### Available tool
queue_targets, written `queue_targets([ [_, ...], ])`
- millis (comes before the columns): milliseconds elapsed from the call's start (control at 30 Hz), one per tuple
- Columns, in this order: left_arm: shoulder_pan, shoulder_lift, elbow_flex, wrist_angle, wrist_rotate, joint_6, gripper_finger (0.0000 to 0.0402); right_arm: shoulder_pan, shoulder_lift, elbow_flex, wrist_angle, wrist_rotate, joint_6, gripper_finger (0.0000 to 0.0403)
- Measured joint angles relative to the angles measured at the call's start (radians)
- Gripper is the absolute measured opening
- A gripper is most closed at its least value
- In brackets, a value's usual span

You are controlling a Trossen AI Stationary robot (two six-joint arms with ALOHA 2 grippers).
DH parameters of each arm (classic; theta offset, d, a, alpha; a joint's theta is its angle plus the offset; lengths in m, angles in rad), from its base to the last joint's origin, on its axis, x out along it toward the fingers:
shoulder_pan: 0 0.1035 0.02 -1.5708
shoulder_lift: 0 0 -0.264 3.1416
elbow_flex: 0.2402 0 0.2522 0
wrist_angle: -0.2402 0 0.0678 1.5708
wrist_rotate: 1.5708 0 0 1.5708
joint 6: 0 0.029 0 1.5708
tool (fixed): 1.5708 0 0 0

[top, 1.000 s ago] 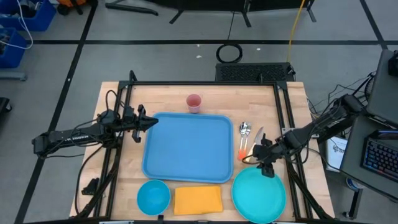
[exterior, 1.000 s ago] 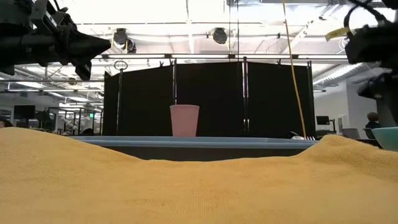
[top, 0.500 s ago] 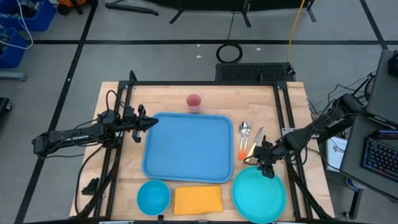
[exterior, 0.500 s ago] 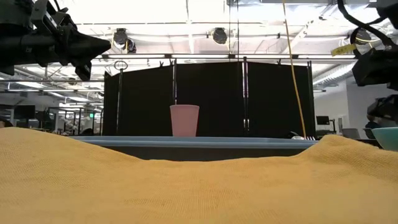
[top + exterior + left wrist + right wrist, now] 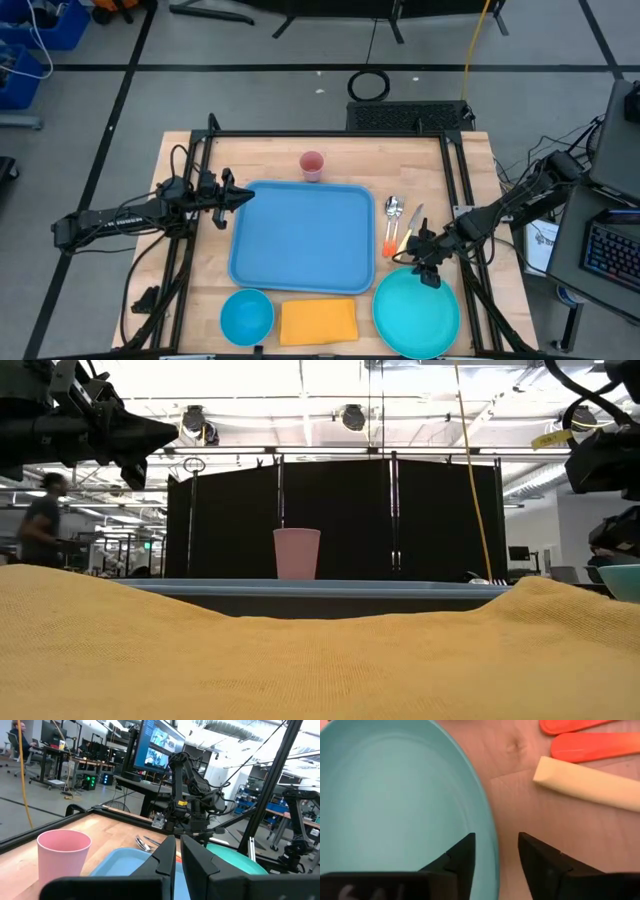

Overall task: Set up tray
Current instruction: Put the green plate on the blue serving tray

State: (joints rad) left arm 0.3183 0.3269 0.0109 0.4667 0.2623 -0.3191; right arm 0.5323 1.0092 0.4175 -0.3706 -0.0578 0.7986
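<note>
Tray lies flat at mid-table, light blue plastic, rounded corners, raised rim, nothing on it. Nearly square; longer axis runs from left to right across the table, sides parallel to the table edges. It sits between the two claws: its far-left corner just under the left claw, its right rim near the right claw, with cutlery between.

Left claw: fingers together, holding nothing, hovering above that tray corner; in the left wrist view the fingers point across the tray toward the other arm.

Right claw: fingers apart, straddling the rim of the teal plate at its far edge; in the right wrist view one finger is over the plate's inside, the other over bare wood. Whether they touch the rim, cannot tell.

Orange napkin: on the near side of the tray, left of the right claw and the plate.

Blue bowl: left of the napkin, well apart from both claws.

Pink cup: upright, just beyond the tray's far rim, right of the left claw.

Cutlery: an orange-handled spoon and fork and a cream-handled knife, just beside the right claw on its far side.
</note>
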Motion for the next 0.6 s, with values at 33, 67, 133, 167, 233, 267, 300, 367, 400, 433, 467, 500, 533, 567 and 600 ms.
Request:
queue_targets([
  [33,0.000,0.000,0.000,0.000,0.000,-0.001,0.0031,0.000,0.000,0.000,0.000,0.000,-0.001,0.0116],
  [67,0.000,0.000,0.000,0.000,0.000,-0.001,0.0031,0.000,0.000,0.000,0.000,-0.001,-0.003,0.0105],
  [133,0.000,0.000,0.000,0.000,0.000,0.000,0.0031,0.000,0.000,0.000,0.000,-0.021,-0.013,0.0078],
  [167,0.000,0.000,0.000,0.000,0.000,0.000,0.0031,0.000,0.000,0.000,0.000,-0.026,-0.021,0.0063],
  [233,0.000,0.000,0.000,0.000,0.000,0.000,0.0031,0.000,0.000,0.000,-0.001,-0.026,-0.029,0.0028],
  [267,0.000,0.000,0.000,0.000,0.000,0.000,0.0031,0.000,0.000,0.000,-0.002,-0.027,-0.036,0.0015],
  [300,0.000,0.000,0.000,-0.001,0.000,0.000,0.0031,0.000,0.000,0.000,-0.003,-0.029,-0.045,0.0009],
  [367,0.000,0.000,0.000,-0.002,0.000,0.001,0.0031,0.000,0.000,0.000,-0.002,-0.027,-0.042,0.0009],
  [400,0.000,0.000,0.000,-0.002,0.000,0.001,0.0031,-0.001,0.000,0.000,0.000,-0.024,-0.034,0.0008],
  [433,0.000,0.000,0.000,-0.003,0.000,0.001,0.0031,-0.003,0.000,0.000,0.000,-0.025,-0.030,0.0005],
  [467,0.000,0.000,0.000,-0.004,0.000,0.002,0.0031,-0.006,0.000,0.000,0.004,-0.025,-0.028,0.0004],
  [500,0.000,0.000,0.000,-0.006,0.000,0.002,0.0031,-0.008,0.000,0.000,0.010,-0.025,-0.027,0.0004],
  [533,0.000,0.000,0.000,-0.007,0.000,0.002,0.0031,-0.009,0.000,0.000,0.020,-0.025,-0.024,0.0004],
  [567,0.000,0.000,0.000,-0.007,0.000,0.002,0.0031,-0.009,0.000,0.000,0.033,-0.025,-0.021,0.0004],
  [600,0.000,0.000,0.000,-0.007,0.000,0.002,0.0031,-0.009,-0.001,0.000,0.049,-0.025,-0.021,0.0003],
])
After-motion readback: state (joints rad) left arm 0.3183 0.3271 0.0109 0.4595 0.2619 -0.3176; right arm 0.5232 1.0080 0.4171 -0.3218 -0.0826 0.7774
